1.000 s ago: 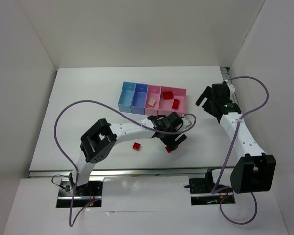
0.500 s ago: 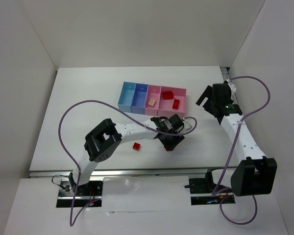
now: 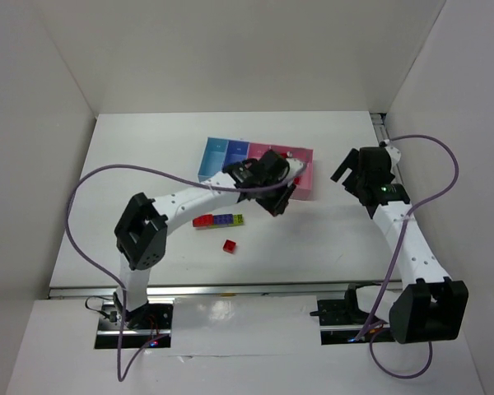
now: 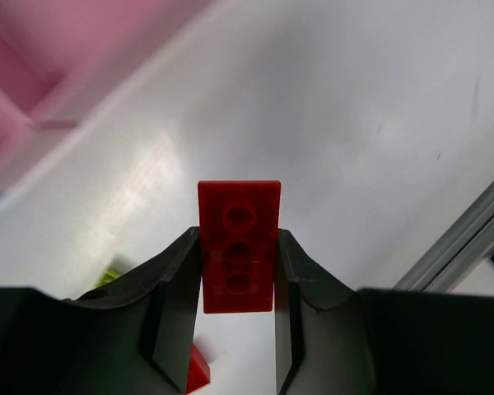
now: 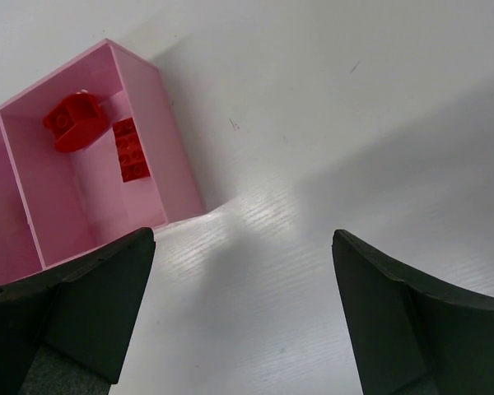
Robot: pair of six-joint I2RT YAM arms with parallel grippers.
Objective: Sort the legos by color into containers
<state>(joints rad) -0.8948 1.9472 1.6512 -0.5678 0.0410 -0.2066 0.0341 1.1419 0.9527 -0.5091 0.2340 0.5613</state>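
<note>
My left gripper (image 4: 239, 239) is shut on a red lego (image 4: 239, 218), which hangs above the white table with its hollow underside toward the wrist camera. From above, that gripper (image 3: 278, 200) hovers at the near edge of the wider pink bin (image 3: 306, 169), the right end of the row of containers (image 3: 216, 158). A joined strip of red, purple and yellow-green legos (image 3: 218, 220) lies on the table, with a small red lego (image 3: 229, 245) nearer me. The right gripper (image 5: 240, 239) is open and empty to the right of the pink bin (image 5: 169, 148), which holds two red legos (image 5: 72, 122).
The left arm (image 3: 189, 197) and its purple cable (image 3: 90, 185) stretch across the table's middle. A metal rail (image 4: 469, 239) runs along the table's near edge. White walls enclose the table on the left, back and right.
My left gripper shut on the red lego, lifted it and swung back toward the wider pink bin, uncovering the strip of legos. The right arm has barely moved.
</note>
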